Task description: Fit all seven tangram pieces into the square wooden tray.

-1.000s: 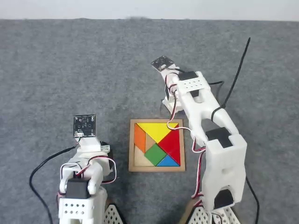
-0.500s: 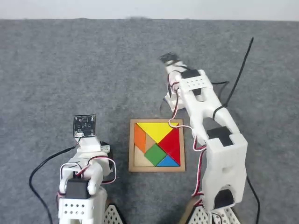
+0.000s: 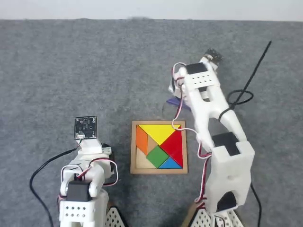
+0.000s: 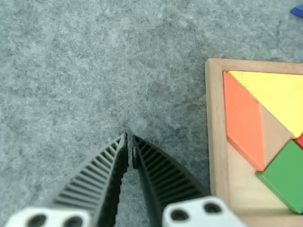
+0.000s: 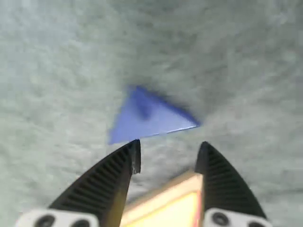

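The square wooden tray (image 3: pixel 133 147) lies on the grey carpet and holds a yellow triangle (image 3: pixel 158 131), an orange parallelogram (image 3: pixel 141 139), a red triangle (image 3: pixel 175 144), a green square (image 3: pixel 156 155) and a small blue triangle (image 3: pixel 169 163). Bare wood shows beside the orange piece and in the near left corner. A blue-purple triangle (image 5: pixel 149 117) lies on the carpet just past the tray's far right corner (image 5: pixel 175 187). My right gripper (image 5: pixel 168 149) hangs open just short of it, touching nothing. My left gripper (image 4: pixel 130 142) is shut and empty, beside the tray's left rim (image 4: pixel 215 118).
The right arm (image 3: pixel 203 94) stretches over the carpet beyond the tray, partly covering the blue-purple triangle (image 3: pixel 174 100). The left arm (image 3: pixel 85 161) sits folded at the near left. Grey carpet lies open to the far left and far right.
The right arm's wrist has swung to the right, its camera board going from the far left of the arm to the far right. The blue-purple triangle now peeks out beside it. The left arm kept still.
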`<state>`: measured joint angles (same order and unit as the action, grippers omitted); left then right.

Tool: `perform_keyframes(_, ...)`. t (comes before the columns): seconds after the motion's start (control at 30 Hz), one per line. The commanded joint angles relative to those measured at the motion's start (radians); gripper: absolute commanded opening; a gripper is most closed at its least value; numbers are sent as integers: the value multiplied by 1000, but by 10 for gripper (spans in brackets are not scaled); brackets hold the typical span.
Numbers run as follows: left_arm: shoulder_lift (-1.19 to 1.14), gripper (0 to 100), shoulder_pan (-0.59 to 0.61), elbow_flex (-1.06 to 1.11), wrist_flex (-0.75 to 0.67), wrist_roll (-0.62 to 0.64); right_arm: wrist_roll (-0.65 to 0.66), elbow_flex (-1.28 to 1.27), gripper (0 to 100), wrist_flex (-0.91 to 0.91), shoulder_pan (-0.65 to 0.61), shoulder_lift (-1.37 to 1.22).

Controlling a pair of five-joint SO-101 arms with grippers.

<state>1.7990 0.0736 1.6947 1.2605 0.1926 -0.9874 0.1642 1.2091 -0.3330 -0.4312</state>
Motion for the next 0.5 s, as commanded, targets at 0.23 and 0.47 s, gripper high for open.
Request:
perform_keyframes(0.23, 20, 13, 6, -12, 2, -9, -195, 63, 227, -262, -13, -94)
perform_keyframes(0.47, 20, 13, 6, -12, 2, -9, -222, 63, 227, -154, -2, -163)
